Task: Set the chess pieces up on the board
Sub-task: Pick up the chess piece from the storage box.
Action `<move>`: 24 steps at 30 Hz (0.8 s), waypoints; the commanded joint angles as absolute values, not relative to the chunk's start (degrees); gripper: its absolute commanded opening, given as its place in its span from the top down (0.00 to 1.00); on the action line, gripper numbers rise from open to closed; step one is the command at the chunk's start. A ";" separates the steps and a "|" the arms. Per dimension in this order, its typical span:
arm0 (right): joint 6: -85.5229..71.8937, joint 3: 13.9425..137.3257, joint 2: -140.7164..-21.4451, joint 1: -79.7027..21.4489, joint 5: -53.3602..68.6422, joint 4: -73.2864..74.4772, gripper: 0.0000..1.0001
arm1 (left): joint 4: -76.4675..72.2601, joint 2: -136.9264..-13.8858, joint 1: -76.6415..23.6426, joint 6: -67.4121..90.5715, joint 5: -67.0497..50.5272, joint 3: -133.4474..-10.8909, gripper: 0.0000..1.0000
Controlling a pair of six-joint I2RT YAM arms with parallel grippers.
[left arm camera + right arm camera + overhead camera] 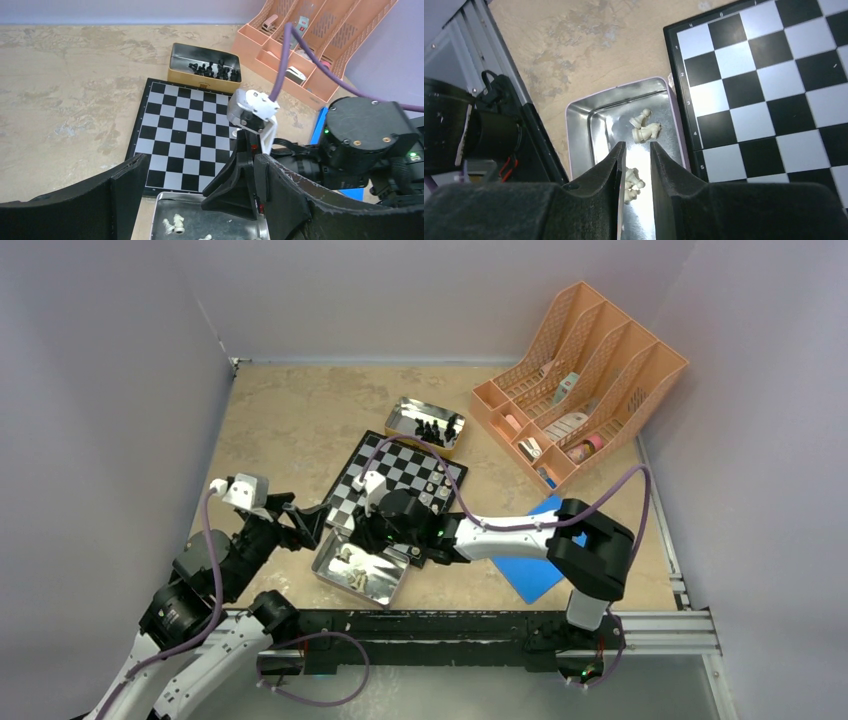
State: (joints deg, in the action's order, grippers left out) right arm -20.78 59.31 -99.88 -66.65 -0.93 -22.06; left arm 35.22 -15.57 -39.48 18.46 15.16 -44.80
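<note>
The checkered board (400,472) lies mid-table. At its near corner stands a shiny tin (330,578) with cream-white chess pieces (644,127) lying in it. A second tin (408,410) at the far corner holds the black pieces (215,70). My right gripper (637,146) hangs over the near tin, its jaws a narrow gap apart. More white pieces (633,182) show through that gap, lying on the tin floor, with nothing clamped. My left gripper (200,172) stands wide open just left of that tin (159,212), holding nothing, and the board (180,135) lies beyond it.
An orange file organiser (580,380) with small items stands at the back right. A blue flat square (540,560) lies under the right arm. A metal rail (660,625) runs along the near edge. Purple cables loop over both arms.
</note>
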 commanded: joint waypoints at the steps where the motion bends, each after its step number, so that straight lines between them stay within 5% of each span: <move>1: -34.17 61.89 -101.20 -67.06 -3.49 -21.88 0.74 | 33.09 -14.19 -39.33 18.91 16.63 -45.15 0.23; 24: -60.07 77.16 -113.55 -73.83 -20.89 -2.99 0.68 | 33.48 -13.29 -39.33 18.63 15.45 -45.46 0.24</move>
